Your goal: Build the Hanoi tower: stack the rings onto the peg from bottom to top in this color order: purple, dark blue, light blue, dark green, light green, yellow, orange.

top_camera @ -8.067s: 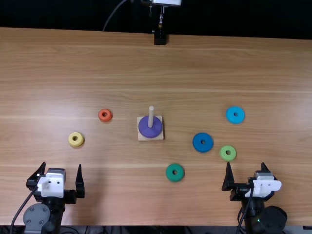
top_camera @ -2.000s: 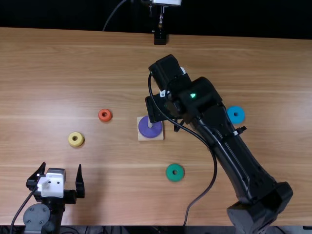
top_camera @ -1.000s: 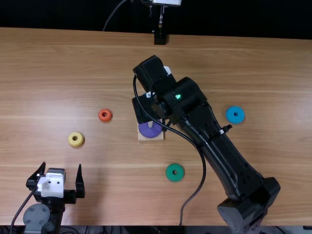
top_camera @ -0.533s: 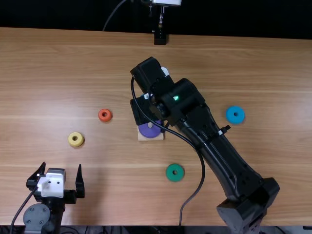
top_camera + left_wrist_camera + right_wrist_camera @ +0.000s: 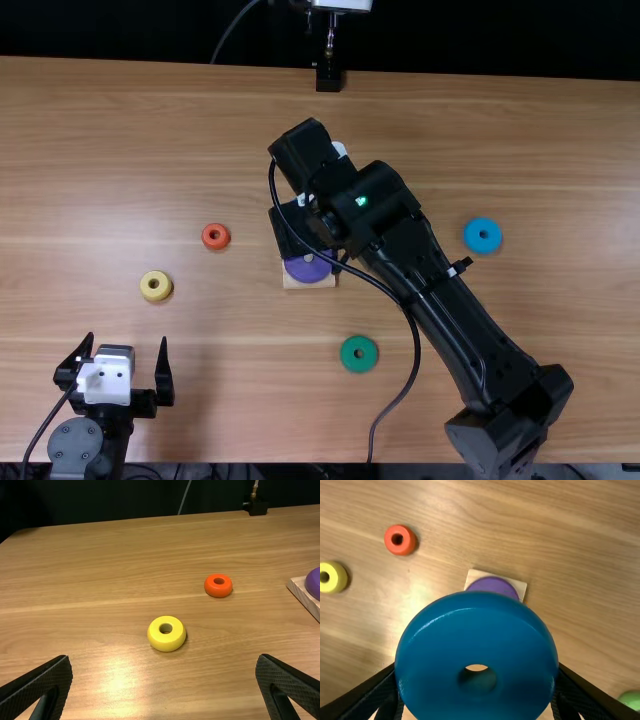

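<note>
In the top view my right gripper [image 5: 292, 230] is over the square peg base [image 5: 308, 284], partly covering the purple ring [image 5: 306, 270] around the peg. From the right wrist, my gripper [image 5: 477, 680] is shut on the dark blue ring [image 5: 427, 650], with a pale sliver showing through its hole and the purple ring [image 5: 495, 586] behind it. My left gripper [image 5: 126, 350] stands open at the near left, and the left wrist view shows that gripper [image 5: 164, 661] holding nothing. The yellow ring [image 5: 156, 286] and orange ring [image 5: 215, 236] lie on the left side.
The light blue ring [image 5: 483, 235] lies right of the right arm, which crosses the table diagonally. Nearer the front is the dark green ring [image 5: 359, 354]. A light green ring [image 5: 631, 700] shows at the right wrist view's edge. A black mount [image 5: 329, 78] stands at the far edge.
Since the earliest frame, my right arm has swung up and left over the base, and the dark blue ring has been taken hold of. Lately it shifted slightly left, then barely moved. My left arm kept still.
</note>
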### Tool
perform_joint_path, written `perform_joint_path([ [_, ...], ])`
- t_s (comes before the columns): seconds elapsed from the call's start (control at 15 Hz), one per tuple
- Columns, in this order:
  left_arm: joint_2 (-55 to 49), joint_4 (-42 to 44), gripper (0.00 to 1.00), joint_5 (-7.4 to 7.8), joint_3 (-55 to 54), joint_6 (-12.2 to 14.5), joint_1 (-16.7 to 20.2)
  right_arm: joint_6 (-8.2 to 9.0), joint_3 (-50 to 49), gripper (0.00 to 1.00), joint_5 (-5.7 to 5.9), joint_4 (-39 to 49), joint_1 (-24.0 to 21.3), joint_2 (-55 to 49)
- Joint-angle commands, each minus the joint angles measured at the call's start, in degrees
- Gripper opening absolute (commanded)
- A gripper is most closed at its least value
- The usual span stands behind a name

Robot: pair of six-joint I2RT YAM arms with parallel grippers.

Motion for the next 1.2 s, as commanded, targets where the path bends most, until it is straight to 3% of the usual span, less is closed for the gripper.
perform_joint_path([
  [0.0, -0.69, -4.61, 1.00, 0.41, -6.07, -0.15, -0.27, 0.37, 0.87, 0.00, 0.44, -0.05, -0.37, 0.87],
  [1.13, -0.69, -4.61, 1.00, 0.41, -6.07, -0.15, -0.27, -0.05, 2.10, 0.00, 0.44, 0.27, -2.21, 3.33],
])
